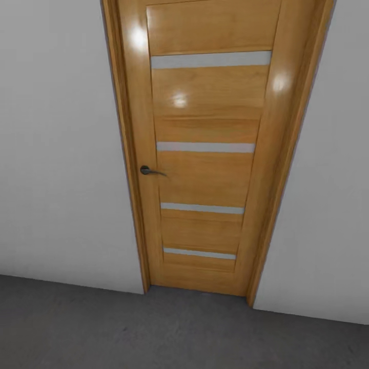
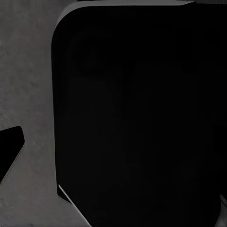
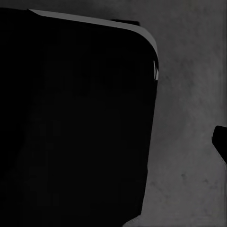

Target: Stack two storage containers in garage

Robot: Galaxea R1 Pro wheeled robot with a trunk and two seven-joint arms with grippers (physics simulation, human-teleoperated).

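Nearest the head camera: dark grey, speckled concrete floor (image 1: 154, 333), running up to a plain white-grey wall (image 1: 56, 154). Set in that wall, straight ahead, a closed orange-brown wooden door (image 1: 205, 169), glossy, with four pale horizontal strips across its panels. Dark lever handle (image 1: 149, 170) at the door's left edge, about halfway up. Wooden frame (image 1: 287, 169) on both sides, meeting the floor. Bright glints of light on the upper panels.

Left wrist view: mostly blocked by a large black rounded body (image 2: 137, 123) with a thin grey edge, very close to the lens. Beside it, the same rough grey concrete. A small black wedge (image 2: 10, 149) poking in at the border, too little to identify.

Right wrist view: much the same, a black rounded mass (image 3: 75, 123) with a pale rim, grey concrete beside it, and a small dark shape (image 3: 221, 142) at the border.

Spread of either gripper: cannot tell. Orange-red storage containers: whereabouts cannot be told from these views. Surroundings match the garage.
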